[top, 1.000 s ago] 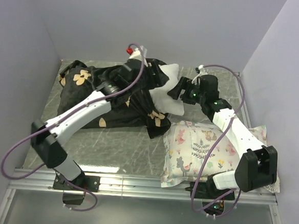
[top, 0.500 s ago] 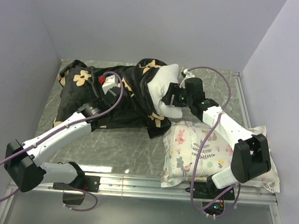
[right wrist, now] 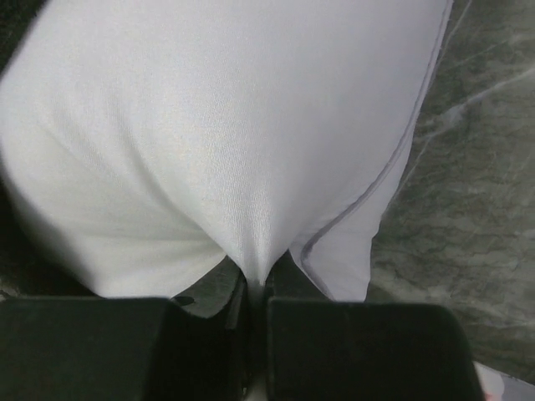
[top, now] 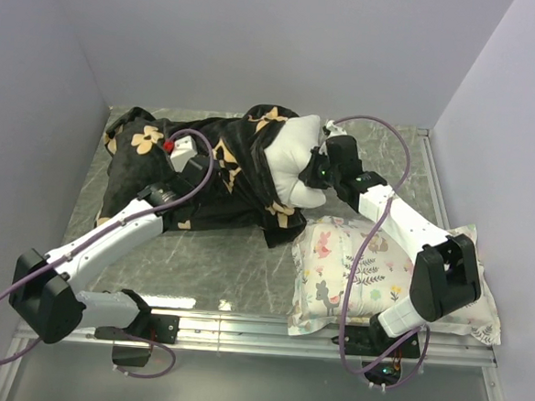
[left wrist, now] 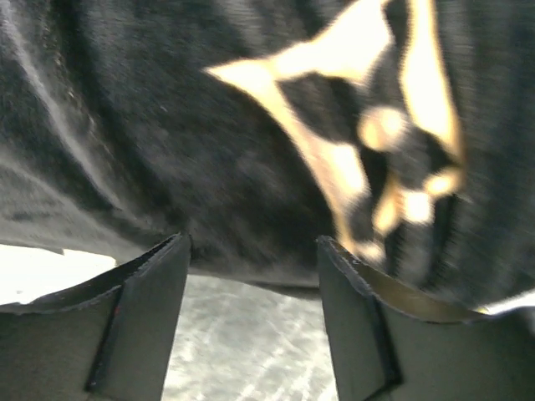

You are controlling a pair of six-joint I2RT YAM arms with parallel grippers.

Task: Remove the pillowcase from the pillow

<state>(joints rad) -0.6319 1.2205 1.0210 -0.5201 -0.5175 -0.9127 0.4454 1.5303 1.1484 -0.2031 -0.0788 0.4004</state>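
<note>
The black pillowcase [top: 196, 173] with tan flower motifs lies across the back left of the table and covers most of the pillow. The white pillow [top: 293, 156] sticks out of its right end. My right gripper [top: 313, 174] is shut on a pinch of the pillow's white fabric [right wrist: 251, 209] near its piped edge. My left gripper [top: 190, 158] hovers above the pillowcase [left wrist: 209, 125], open, both fingers [left wrist: 142, 317] clear of the black cloth with bare table showing between them.
A smaller white pillow with pastel floral print [top: 373, 272] lies at the front right, under the right arm. The grey marbled tabletop [top: 226, 262] is walled at the back and both sides.
The right gripper moved in onto the pillow's exposed end and shut on its fabric. The left arm drew back from the pillow's opening to the middle of the pillowcase.
</note>
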